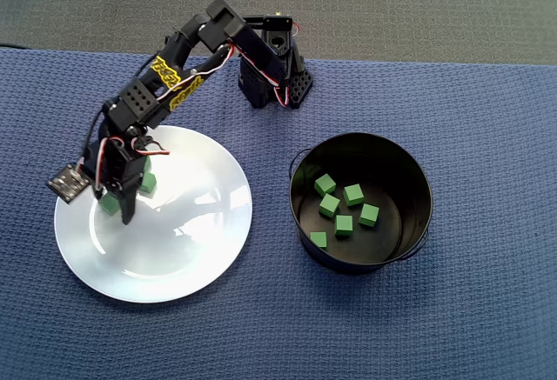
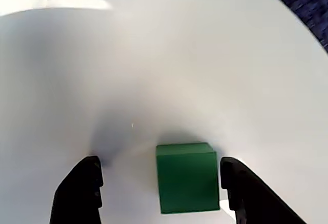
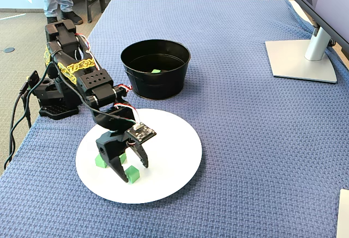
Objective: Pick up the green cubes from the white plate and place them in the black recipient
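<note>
Item, left of the overhead view: white plate [image 1: 187,263], large, round, glossy, lying flat on the blue-covered worktop [image 1: 487,119]; likely slippery under small loads. On it, green cubes, at least two in the fixed view: one under the arm [image 3: 101,160], one between the fingertips [image 3: 132,174]. Judged light, rigid, matte, flat-sided and not fragile; best taken across two opposite vertical faces, low and square, since a skewed pinch could send one skating over the glaze. Tool [image 2: 160,193]: spread open, grips nothing; in the wrist view the fingers stand on either side of a cube [image 2: 186,177], the right-hand finger just beside its face, the left-hand finger well apart. Right of the overhead view: black recipient [image 1: 418,184], tall-sided, upright, near the plate but not touching, six cubes already lying on its floor [image 1: 345,225].
</note>
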Robot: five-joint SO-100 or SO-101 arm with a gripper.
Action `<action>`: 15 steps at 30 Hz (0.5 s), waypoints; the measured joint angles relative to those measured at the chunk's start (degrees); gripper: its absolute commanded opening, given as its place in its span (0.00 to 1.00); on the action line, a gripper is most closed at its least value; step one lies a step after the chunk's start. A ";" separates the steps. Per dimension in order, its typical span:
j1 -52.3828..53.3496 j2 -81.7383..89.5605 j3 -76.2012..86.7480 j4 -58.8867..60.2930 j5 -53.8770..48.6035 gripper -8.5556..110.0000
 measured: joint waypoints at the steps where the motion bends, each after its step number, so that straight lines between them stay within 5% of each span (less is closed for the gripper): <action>1: -0.35 0.53 0.79 -0.44 0.18 0.25; 5: -1.23 2.11 3.43 -1.76 0.44 0.22; 8: -1.58 2.29 3.87 -2.72 0.53 0.07; 15: -1.58 2.29 4.13 -5.54 2.46 0.07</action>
